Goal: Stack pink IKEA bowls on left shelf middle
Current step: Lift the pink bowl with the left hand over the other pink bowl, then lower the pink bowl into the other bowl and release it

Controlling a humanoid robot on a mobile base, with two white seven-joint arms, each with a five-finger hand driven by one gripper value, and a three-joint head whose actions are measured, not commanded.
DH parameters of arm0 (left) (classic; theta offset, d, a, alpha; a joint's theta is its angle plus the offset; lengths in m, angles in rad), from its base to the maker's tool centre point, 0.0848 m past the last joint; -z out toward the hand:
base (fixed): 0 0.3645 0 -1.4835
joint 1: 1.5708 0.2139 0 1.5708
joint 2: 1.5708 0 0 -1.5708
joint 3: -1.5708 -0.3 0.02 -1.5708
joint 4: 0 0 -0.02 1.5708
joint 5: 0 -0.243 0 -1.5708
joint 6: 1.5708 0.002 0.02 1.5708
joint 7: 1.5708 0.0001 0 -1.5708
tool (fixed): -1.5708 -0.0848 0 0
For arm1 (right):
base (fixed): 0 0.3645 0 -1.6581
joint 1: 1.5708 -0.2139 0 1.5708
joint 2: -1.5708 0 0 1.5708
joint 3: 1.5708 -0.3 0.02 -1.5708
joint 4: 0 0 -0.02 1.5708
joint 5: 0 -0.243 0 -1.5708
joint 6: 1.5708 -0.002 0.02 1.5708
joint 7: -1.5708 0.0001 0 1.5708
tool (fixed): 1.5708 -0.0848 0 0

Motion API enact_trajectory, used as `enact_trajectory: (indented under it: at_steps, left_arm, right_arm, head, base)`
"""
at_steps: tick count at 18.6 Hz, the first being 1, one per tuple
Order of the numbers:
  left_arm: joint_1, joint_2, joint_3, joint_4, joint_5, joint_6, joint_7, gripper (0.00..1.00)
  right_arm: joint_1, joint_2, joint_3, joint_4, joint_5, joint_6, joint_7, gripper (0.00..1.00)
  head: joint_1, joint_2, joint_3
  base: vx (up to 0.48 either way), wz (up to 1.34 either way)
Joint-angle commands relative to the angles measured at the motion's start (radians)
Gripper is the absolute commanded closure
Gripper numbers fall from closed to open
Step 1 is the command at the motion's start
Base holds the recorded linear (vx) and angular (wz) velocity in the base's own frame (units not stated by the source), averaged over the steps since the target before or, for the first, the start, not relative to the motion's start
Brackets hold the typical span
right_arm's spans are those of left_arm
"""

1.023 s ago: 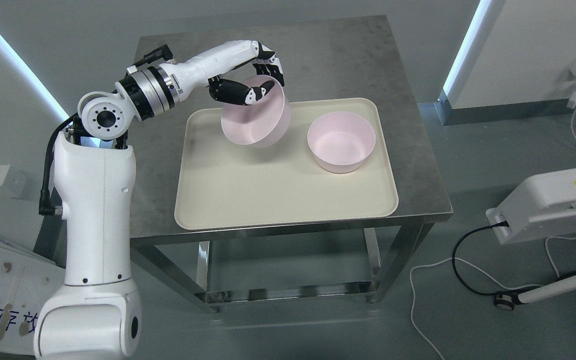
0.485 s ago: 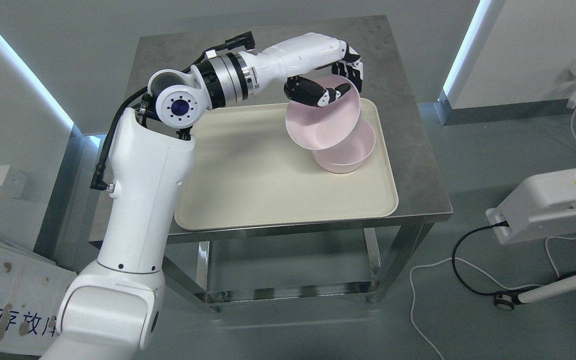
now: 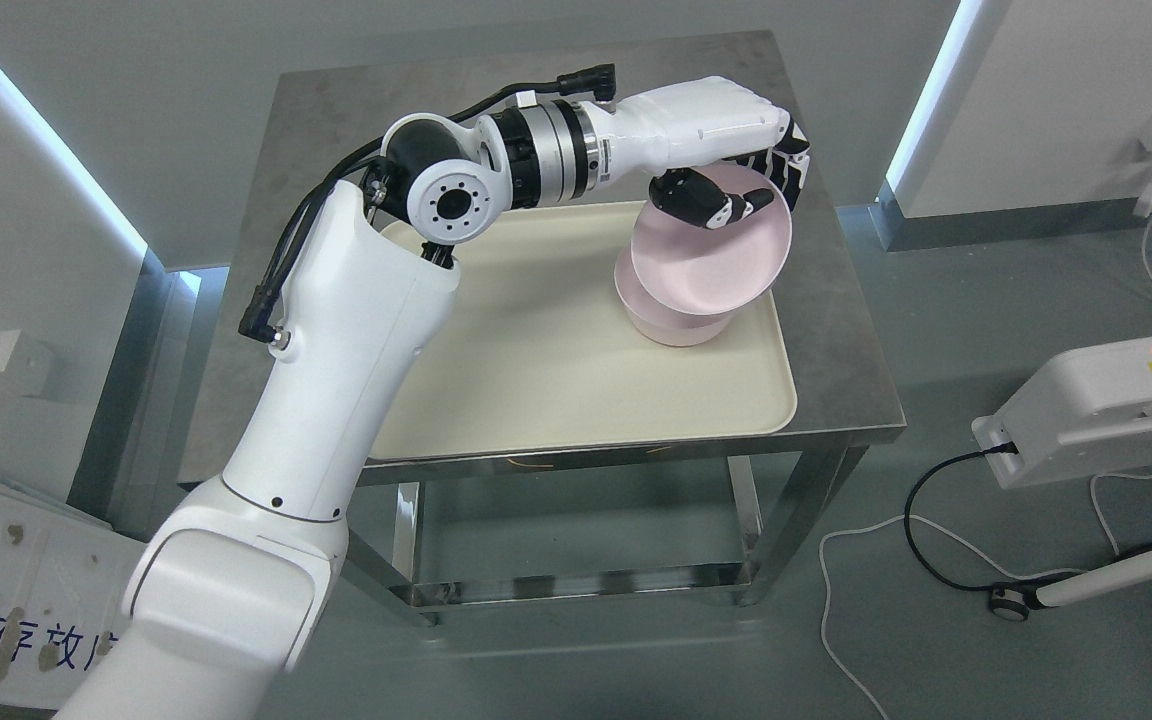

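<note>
The held pink bowl (image 3: 711, 265) hangs tilted above the second pink bowl (image 3: 671, 322) on the cream tray (image 3: 556, 370), its far rim pinched in the left hand (image 3: 736, 190). Released crooked, it could catch the lower rim and tip off. Blue Chinese characters at the lower left are cut off; a yellow warning label is too small to read.

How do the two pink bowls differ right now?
The held bowl is gripped at its rim by the left hand, tilted and raised; the lower bowl sits upright on the tray, free, largely covered by it. Both look alike in pink and shape.
</note>
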Motion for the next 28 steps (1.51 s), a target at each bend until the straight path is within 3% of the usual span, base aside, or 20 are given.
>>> enact_trajectory:
  at_steps: [1,10,12,15,19,20,24,28]
  left_arm:
    - [-0.028,0.003,-0.085,0.106,-0.040,-0.002,0.002,0.98]
    - [-0.030,0.003,-0.008,0.140,-0.063,-0.004,0.010,0.97]
    - [-0.030,0.003,0.004,0.140,-0.069,-0.004,0.011,0.93]
    - [-0.025,0.003,0.025,0.140,-0.071,-0.004,0.011,0.62]
    - [0.024,0.003,0.158,0.104,-0.046,-0.022,0.011,0.39]
    - [0.048,0.003,0.224,0.078,-0.004,-0.040,0.011,0.37]
    - [0.182,0.003,0.367,0.007,0.500,-0.042,0.048,0.35]
    - [0.343,0.003,0.343,-0.134,0.546,-0.047,0.019,0.22]
  right_arm:
    - [0.000,-0.017,-0.005,-0.017,-0.002,0.000,-0.001,0.00]
    - [0.000,-0.017,-0.005,-0.017,-0.002,0.000,-0.001,0.00]
    - [0.000,-0.017,-0.005,-0.017,-0.002,0.000,-0.001,0.00]
    - [0.000,-0.017,-0.005,-0.017,-0.002,0.000,-0.001,0.00]
    - [0.000,-0.017,-0.005,-0.017,-0.002,0.000,-0.001,0.00]
    - [0.000,-0.017,-0.005,-0.017,-0.002,0.000,-0.001,0.00]
    - [0.000,-0.017,-0.005,-0.017,-0.002,0.000,-0.001,0.00]
    - [0.000,-0.017,-0.005,-0.017,-0.002,0.000,-0.001,0.00]
  head:
    - [0.0000,0.000,0.000]
    - [0.0000,0.000,0.000]
    - [0.0000,0.000,0.000]
    - [0.0000,0.000,0.000]
    - [0.0000,0.000,0.000]
    - [0.0000,0.000,0.000]
    - [0.0000,0.000,0.000]
    - [0.0000,0.000,0.000]
  base:
    - [0.000,0.00]
    - [0.000,0.00]
    - [0.000,0.00]
    - [0.000,0.00]
    - [0.000,0.00]
    - [0.000,0.00]
    - [0.000,0.00]
    - [0.000,0.00]
